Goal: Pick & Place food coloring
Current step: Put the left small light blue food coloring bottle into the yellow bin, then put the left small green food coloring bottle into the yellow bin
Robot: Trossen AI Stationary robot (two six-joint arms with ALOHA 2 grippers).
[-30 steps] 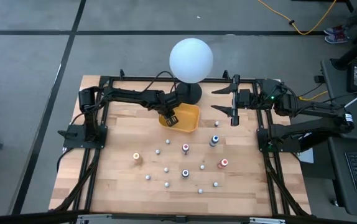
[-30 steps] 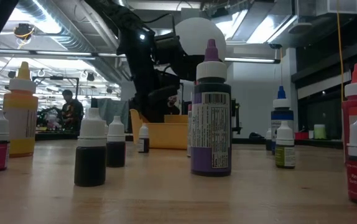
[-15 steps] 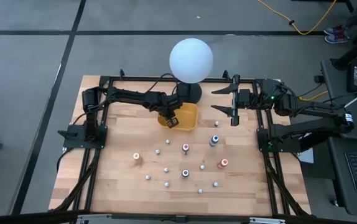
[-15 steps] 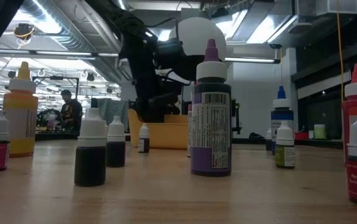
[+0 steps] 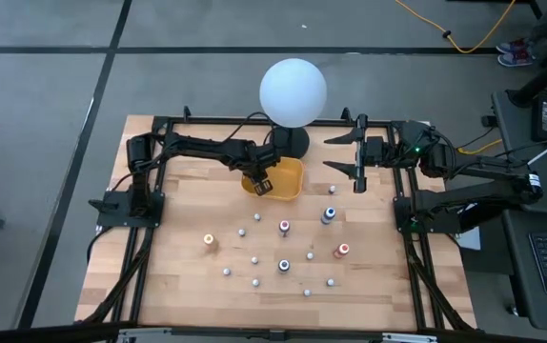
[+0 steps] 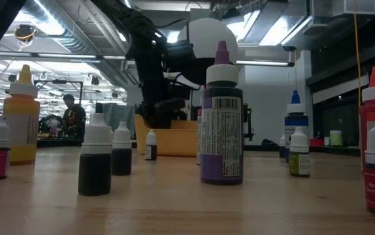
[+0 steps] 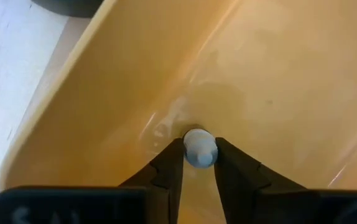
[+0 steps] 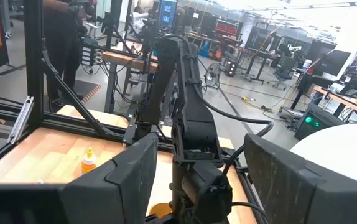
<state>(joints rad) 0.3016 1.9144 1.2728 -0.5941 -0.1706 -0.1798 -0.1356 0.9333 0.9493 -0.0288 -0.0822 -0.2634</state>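
Left gripper point(image 5: 263, 180) down inside the yellow-orange tray point(image 5: 291, 186), at the tray's left end, just in front of the black base of the white globe point(image 5: 293, 91). In the left wrist view, fingers point(image 7: 166, 174) closed around a small whitish-capped food coloring bottle point(image 7: 199, 148), cap showing between the two tips, bottle down against the tray's floor. Right gripper point(image 5: 356, 165) held high above the back part of the table, just right of the middle, well away from the tray, fingers spread wide with nothing between them. Remaining food coloring bottles point(image 5: 284, 229) standing upright and scattered across the wooden table point(image 5: 173, 267) on the near side of the tray: an orange-topped one point(image 5: 210, 240) off to the left, a blue-topped one point(image 5: 329, 215) and a red-topped one point(image 5: 343, 251) toward the right, small whitish ones dotted between. Seen level from the low view, a purple-topped bottle point(image 6: 221, 117) standing nearest the middle, tray and left arm behind it.
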